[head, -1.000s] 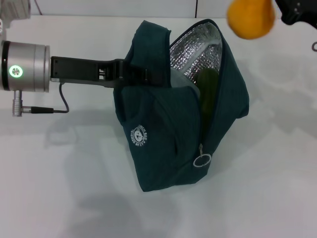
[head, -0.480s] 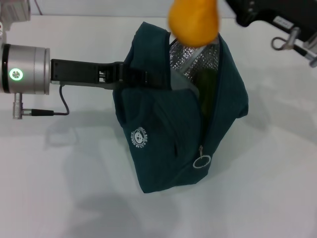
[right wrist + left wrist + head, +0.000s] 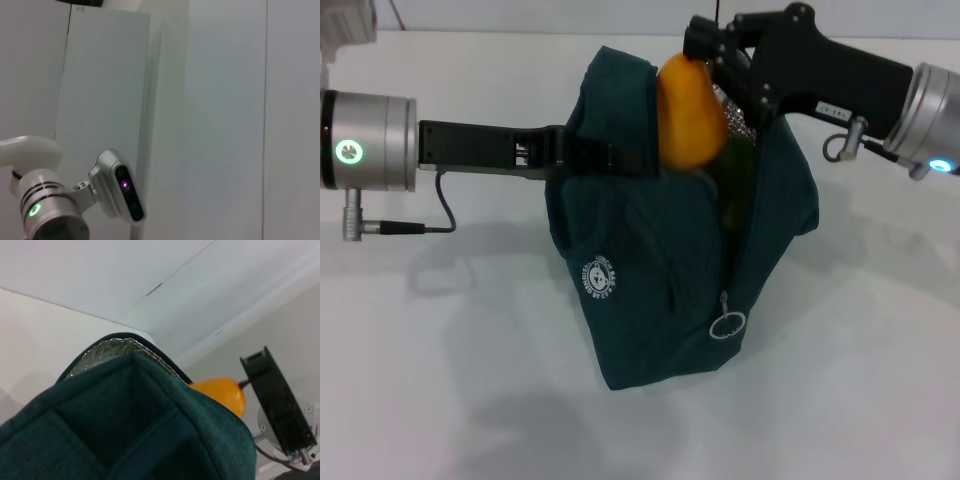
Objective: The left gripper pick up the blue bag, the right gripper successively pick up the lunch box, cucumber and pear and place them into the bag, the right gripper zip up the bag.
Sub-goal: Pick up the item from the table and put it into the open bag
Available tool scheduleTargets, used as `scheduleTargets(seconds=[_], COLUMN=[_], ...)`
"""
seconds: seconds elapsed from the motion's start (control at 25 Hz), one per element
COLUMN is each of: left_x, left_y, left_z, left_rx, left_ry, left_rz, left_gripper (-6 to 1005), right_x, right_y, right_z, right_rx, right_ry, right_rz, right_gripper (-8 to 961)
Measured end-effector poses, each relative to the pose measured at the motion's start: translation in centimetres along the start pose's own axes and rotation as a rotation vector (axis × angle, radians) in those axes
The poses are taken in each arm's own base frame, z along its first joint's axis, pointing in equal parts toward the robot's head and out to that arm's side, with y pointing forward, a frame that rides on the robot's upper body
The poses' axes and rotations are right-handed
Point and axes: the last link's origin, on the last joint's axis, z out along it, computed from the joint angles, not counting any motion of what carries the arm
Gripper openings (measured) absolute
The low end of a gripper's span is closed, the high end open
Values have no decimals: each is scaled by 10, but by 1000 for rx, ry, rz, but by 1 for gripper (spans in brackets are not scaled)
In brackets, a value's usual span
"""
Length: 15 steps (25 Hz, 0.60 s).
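The blue bag [image 3: 670, 270] stands on the white table, its mouth open toward the back. My left gripper [image 3: 582, 152] is shut on the bag's upper left edge and holds it up. The yellow-orange pear [image 3: 690, 112] hangs right at the bag's opening, with my right gripper [image 3: 708, 55] shut on its top end. A strip of the dark green cucumber [image 3: 738, 175] shows inside the bag. The lunch box is hidden. In the left wrist view the bag [image 3: 130, 425] fills the foreground, with the pear [image 3: 222, 392] and the right gripper's arm behind its rim.
The zipper's silver ring pull [image 3: 728, 325] hangs at the bag's front right. A cable [image 3: 430, 215] loops from the left arm's silver joint up to the left gripper. The right wrist view shows only walls and the left arm's joint [image 3: 50, 212].
The right gripper has carried the pear from the far right corner leftward and down to the bag's opening. The left gripper and the bag have stayed put.
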Motion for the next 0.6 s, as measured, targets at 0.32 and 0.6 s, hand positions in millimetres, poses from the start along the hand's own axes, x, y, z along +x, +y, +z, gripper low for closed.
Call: scheduleTargets(seconds=[0.32,0.6], left_x=[-1,-3], left_y=[-4,-5], left_z=[-8,-10], left_rx=[14,16], left_ry=[32,35], left_rz=[-9,-13], left_gripper=[38,38], right_x=[9,11], right_y=[11,13], right_z=[-14,-21], right_rx=[-4,4], right_ry=[7,7], right_rz=[27,41], right_gripper=[149,163])
